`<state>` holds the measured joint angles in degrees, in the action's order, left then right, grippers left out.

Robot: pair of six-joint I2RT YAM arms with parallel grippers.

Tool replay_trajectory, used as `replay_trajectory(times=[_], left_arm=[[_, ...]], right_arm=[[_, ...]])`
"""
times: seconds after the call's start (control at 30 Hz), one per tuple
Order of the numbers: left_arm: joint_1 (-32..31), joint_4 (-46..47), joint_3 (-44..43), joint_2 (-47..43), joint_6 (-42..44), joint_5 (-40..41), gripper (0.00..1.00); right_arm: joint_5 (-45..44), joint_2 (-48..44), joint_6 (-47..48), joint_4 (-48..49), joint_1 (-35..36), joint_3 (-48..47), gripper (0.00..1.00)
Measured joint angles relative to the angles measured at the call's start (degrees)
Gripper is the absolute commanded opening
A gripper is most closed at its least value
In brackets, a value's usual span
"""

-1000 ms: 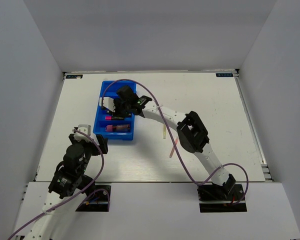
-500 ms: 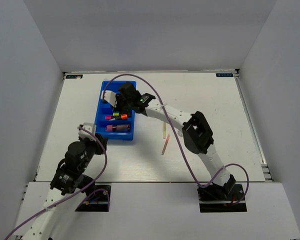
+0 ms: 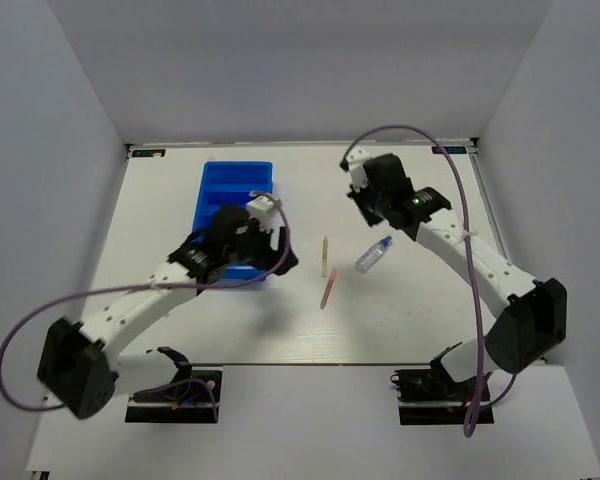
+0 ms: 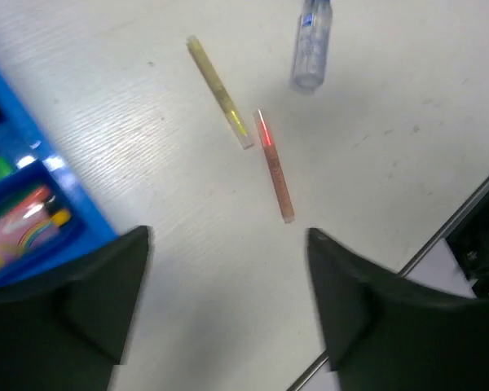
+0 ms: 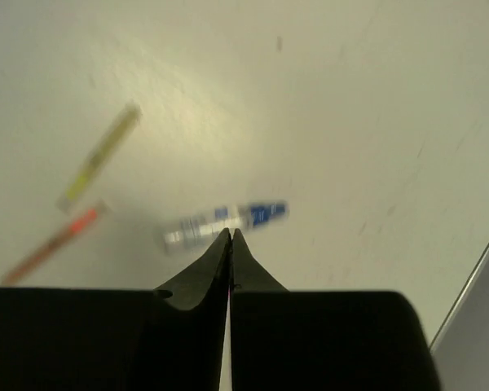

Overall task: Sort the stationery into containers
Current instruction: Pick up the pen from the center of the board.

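Compartments split by cross-walls run the length of a bright blue rectangular plastic tray, which lies on the left half of the white desk. The two far compartments show bare blue. The near ones hold stationery, seen blurred from the left wrist: something green, and a fat pink marker with a small orange tip beside it.

Over the tray's near right corner hangs the left gripper. Its jaws stand wide apart with nothing between them.

Right of the tray, in the middle of the desk, lie two sticks. A thin pale-yellow stick sits farther back and a thin pink-red stick lies nearer, their inner ends just beside each other but not crossing.

Further right, near the sticks, a clear tube with a blue cap lies on its side at a slant, cap toward the far right.

Above the desk behind the tube hangs the right gripper, its jaws pressed together on nothing, the tips lined up with the tube in the wrist view.
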<state>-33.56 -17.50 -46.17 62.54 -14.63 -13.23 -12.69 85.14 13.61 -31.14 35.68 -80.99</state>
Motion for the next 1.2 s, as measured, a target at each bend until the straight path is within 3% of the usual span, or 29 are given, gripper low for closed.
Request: replay_trajectory(times=[0.07,0.1,0.13,0.17,0.2,0.33,0.47,0.53,0.63,0.93,1.2], left_arm=[[-3.69,0.59,-4.92,8.28,-0.39,1.70,0.92],[-5.29,0.81,-7.34,12.00,-0.74,2.51,0.86],[-6.62,-0.15,-9.77,15.50,-0.98,4.24,0.81],[-7.72,-0.50,-12.48,19.12,-1.31,5.27,0.73],[-8.83,-1.66,-15.89,23.17,-2.05,7.08,0.52],[-10.49,-3.56,-25.27,35.71,-4.87,11.72,0.36],[-10.54,-6.58,-30.82,44.96,-6.80,15.41,0.36],[-10.49,-7.85,-33.29,48.72,-7.30,16.85,0.44],[-10.51,-9.18,-35.12,52.28,-7.98,18.18,0.46],[-11.54,-10.36,-35.45,53.40,-9.60,18.80,0.56],[-13.79,-10.56,-38.36,53.86,-10.64,19.91,0.55]], right_arm=[[0.02,-2.93,-2.56,-2.25,-2.82,7.26,0.21],[0.26,-3.67,-4.13,-3.48,-4.00,10.08,0.24],[0.63,-4.04,-5.27,-4.81,-5.05,11.85,0.34],[0.87,-4.31,-6.73,-6.14,-6.23,13.40,0.34],[1.55,-4.72,-7.82,-6.58,-7.48,14.45,0.37],[5.03,-8.70,-12.20,-7.87,-11.98,16.31,0.37],[8.52,-13.05,-15.74,-6.78,-14.51,17.42,0.37],[10.36,-13.90,-16.98,-6.03,-15.52,18.53,0.36],[12.87,-14.05,-18.78,-4.94,-17.31,20.55,0.36],[17.88,-13.94,-20.85,-3.30,-20.17,23.21,0.36],[20.00,-14.19,-21.07,-2.03,-21.18,24.70,0.36]])
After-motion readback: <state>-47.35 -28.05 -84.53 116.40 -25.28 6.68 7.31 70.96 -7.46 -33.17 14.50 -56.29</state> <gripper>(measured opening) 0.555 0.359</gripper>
